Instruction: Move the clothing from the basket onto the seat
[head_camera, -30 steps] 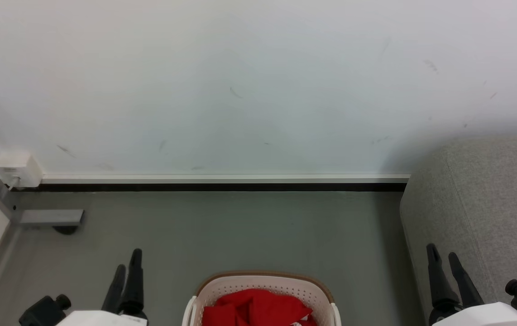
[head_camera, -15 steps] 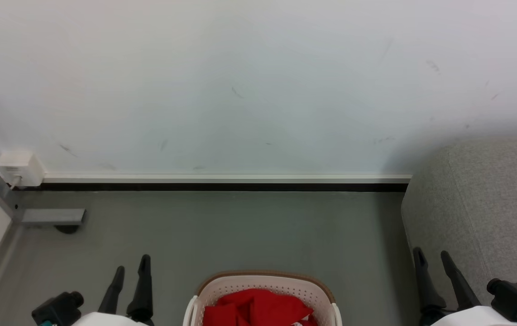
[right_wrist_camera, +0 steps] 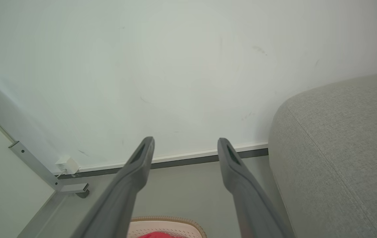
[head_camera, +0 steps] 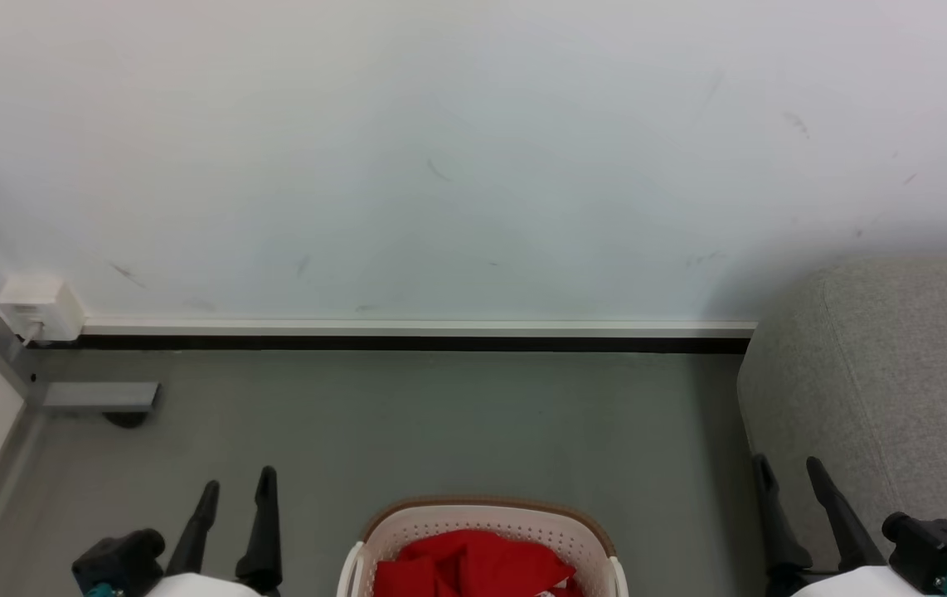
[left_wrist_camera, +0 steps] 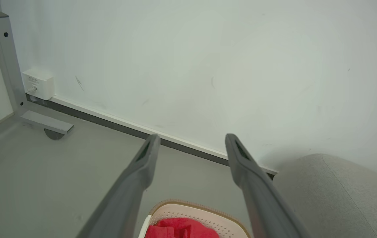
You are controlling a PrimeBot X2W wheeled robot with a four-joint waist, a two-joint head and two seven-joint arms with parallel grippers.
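Perforated plastic basket [head_camera: 486, 524], soft red cloth clothing [head_camera: 473, 565], woven grey fabric seat [head_camera: 896, 365], matt floor [head_camera: 407, 414]

We see a white box [head_camera: 36, 308] on the wall [head_camera: 440, 149] at the far left corner of the floor [head_camera: 440, 414], a grey metal foot [head_camera: 100, 396] beside it.

The head camera looks forward and down from high up, square on to the wall [head_camera: 473, 149], with the floor [head_camera: 473, 414] below; the basket [head_camera: 482, 502] is cut off at 6 o'clock and the sofa [head_camera: 896, 373] lies at 4 o'clock. The left wrist camera sits lower and looks along the left hand [left_wrist_camera: 191, 136], turned toward the sofa end at 4 o'clock. The right wrist camera looks along the right hand [right_wrist_camera: 185, 139] from close beside the sofa at 3 o'clock. All three views share the wall, skirting [head_camera: 407, 327], socket box [head_camera: 36, 305], metal leg [head_camera: 100, 396], basket rim and sofa end.
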